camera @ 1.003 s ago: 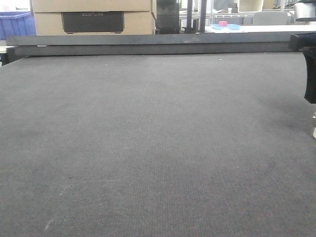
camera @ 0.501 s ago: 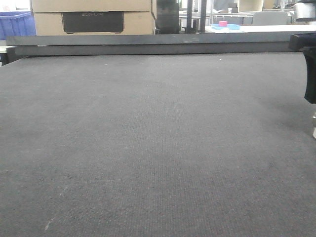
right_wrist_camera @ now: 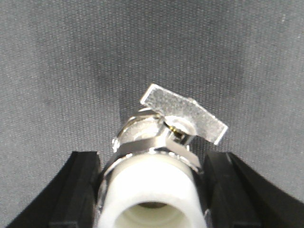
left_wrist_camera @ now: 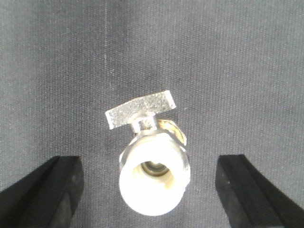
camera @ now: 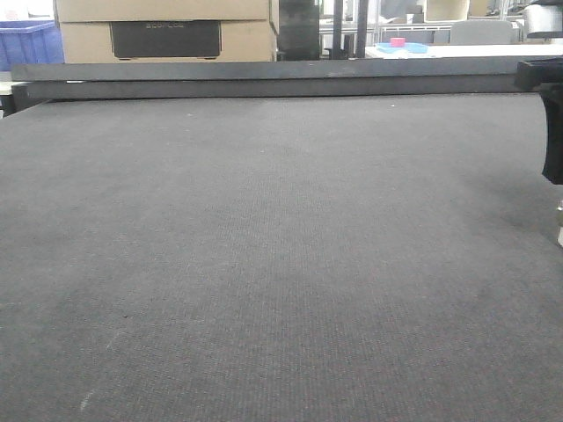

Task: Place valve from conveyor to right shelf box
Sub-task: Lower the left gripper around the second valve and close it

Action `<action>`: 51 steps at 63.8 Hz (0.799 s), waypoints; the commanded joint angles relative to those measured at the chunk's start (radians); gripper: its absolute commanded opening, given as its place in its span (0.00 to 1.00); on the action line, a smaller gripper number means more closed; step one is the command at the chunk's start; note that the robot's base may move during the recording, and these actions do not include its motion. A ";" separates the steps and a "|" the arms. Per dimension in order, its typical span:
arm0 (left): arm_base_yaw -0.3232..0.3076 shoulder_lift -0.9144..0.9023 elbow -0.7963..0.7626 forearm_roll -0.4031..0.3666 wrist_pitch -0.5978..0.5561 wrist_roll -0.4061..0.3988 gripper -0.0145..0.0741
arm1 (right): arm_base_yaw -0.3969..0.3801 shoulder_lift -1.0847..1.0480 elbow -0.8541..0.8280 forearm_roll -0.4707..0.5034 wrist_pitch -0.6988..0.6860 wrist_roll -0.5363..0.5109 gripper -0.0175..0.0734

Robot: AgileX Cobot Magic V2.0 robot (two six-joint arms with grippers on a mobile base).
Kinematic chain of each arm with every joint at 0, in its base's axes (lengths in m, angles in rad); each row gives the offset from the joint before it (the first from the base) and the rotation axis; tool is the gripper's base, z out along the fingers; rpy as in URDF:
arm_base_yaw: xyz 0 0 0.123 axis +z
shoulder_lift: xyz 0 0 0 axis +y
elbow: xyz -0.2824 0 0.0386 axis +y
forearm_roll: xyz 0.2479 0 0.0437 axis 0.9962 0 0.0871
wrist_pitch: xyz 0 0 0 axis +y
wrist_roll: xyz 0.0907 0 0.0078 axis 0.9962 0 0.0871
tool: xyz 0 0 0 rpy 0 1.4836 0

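In the right wrist view a silvery valve [right_wrist_camera: 156, 156] with a white end cap and a flat butterfly handle sits between the black fingers [right_wrist_camera: 78, 190] of my right gripper [right_wrist_camera: 153, 161], which is shut on its body above the conveyor [right_wrist_camera: 71, 57]. The left wrist view shows a like valve [left_wrist_camera: 151, 171] lying on the dark woven belt [left_wrist_camera: 228, 61], white end toward the camera. My left gripper [left_wrist_camera: 149, 166] is open, its fingers [left_wrist_camera: 45, 190] well clear on either side. In the front view only a black arm part [camera: 552, 132] and a pale sliver [camera: 559, 233] show at the right edge.
A black raised rail [camera: 264, 79] runs along the belt's far edge. Behind it stand a cardboard box [camera: 163, 31], a blue crate [camera: 26, 44] and a blue tray with a pink item [camera: 400, 46]. The shelf box is out of view.
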 commanded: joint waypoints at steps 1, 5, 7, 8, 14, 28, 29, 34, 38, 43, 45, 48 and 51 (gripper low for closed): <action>-0.002 0.012 -0.008 -0.006 -0.009 -0.017 0.69 | -0.001 -0.001 0.004 -0.013 0.007 -0.005 0.06; -0.002 0.021 -0.008 -0.011 -0.009 -0.023 0.69 | -0.001 -0.001 0.004 -0.013 0.007 -0.005 0.06; 0.000 0.023 -0.008 -0.016 -0.009 -0.027 0.69 | -0.001 -0.001 0.004 -0.013 0.007 -0.005 0.06; 0.004 0.025 -0.008 -0.018 -0.009 -0.027 0.69 | -0.001 -0.001 0.004 -0.013 0.007 -0.005 0.06; 0.029 0.035 -0.008 -0.049 -0.009 -0.028 0.69 | -0.001 -0.001 0.004 -0.013 0.007 -0.005 0.06; 0.057 0.045 -0.008 -0.067 -0.005 -0.028 0.69 | -0.001 -0.001 0.004 -0.012 0.000 -0.005 0.06; 0.054 0.045 -0.008 -0.070 -0.005 -0.028 0.69 | -0.001 -0.001 0.004 -0.012 -0.003 -0.005 0.06; 0.045 0.045 -0.008 -0.072 -0.009 -0.026 0.69 | -0.001 -0.001 0.004 -0.012 -0.009 -0.005 0.06; 0.037 0.045 -0.008 -0.072 -0.016 -0.026 0.69 | -0.001 -0.001 0.004 -0.012 -0.009 -0.005 0.06; 0.028 0.045 -0.008 -0.072 -0.027 -0.024 0.69 | -0.001 -0.001 0.004 -0.012 -0.009 -0.005 0.06; 0.028 0.045 -0.008 -0.072 -0.032 -0.024 0.69 | -0.001 -0.001 0.004 -0.012 -0.009 -0.005 0.06; 0.028 0.045 -0.008 -0.072 -0.037 -0.024 0.69 | -0.001 -0.001 0.004 -0.012 -0.009 -0.005 0.06; 0.028 0.045 -0.008 -0.072 -0.037 -0.024 0.69 | -0.001 -0.001 0.004 -0.012 -0.009 -0.005 0.06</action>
